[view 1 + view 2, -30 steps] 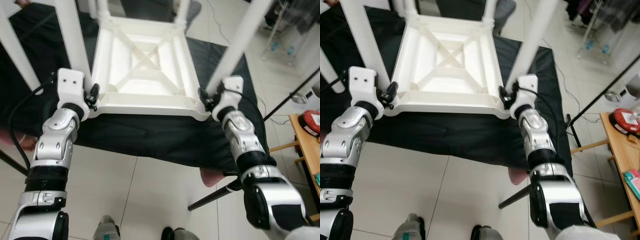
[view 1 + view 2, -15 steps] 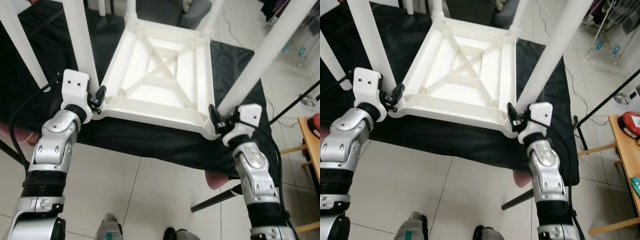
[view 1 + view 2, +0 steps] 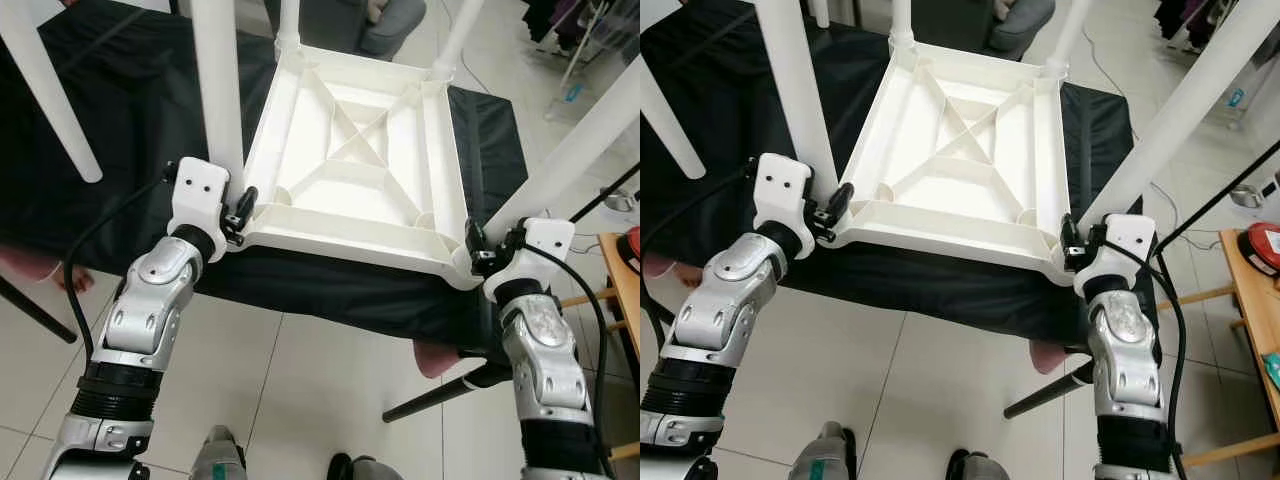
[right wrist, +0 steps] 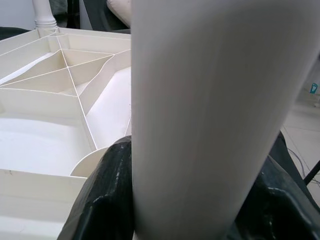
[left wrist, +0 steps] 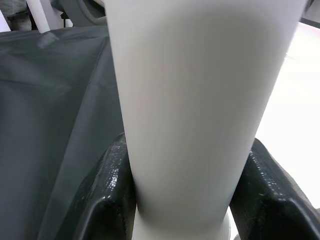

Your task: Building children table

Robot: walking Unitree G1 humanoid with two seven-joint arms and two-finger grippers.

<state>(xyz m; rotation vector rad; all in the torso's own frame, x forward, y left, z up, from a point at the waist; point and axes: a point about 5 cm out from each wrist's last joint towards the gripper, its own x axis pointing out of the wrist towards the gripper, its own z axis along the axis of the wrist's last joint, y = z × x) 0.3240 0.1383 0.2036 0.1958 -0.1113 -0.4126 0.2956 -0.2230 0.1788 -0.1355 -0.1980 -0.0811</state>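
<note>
A white plastic children's table (image 3: pixel 350 170) lies upside down on a black cloth (image 3: pixel 110 150), its legs pointing up. My left gripper (image 3: pixel 238 212) is shut on the base of the near left leg (image 3: pixel 218 90). In the left wrist view both black fingers (image 5: pixel 107 200) press the sides of that leg (image 5: pixel 200 100). My right gripper (image 3: pixel 478 252) is shut on the base of the near right leg (image 3: pixel 575 150); the right wrist view shows the fingers (image 4: pixel 100 200) clasping this leg (image 4: pixel 215 110) beside the ribbed underside (image 4: pixel 45 115).
Another white leg (image 3: pixel 50 100) slants across the far left. A black leg of the cloth-covered table stands on the tiled floor under the cloth's near right corner. A wooden table (image 3: pixel 622 290) with a red object stands at the right edge. Cables trail on the floor at the back right.
The table has turned: its near edge now slants down to the right. My right gripper has come nearer me and my left arm has swung rightward. Both grips hold.
</note>
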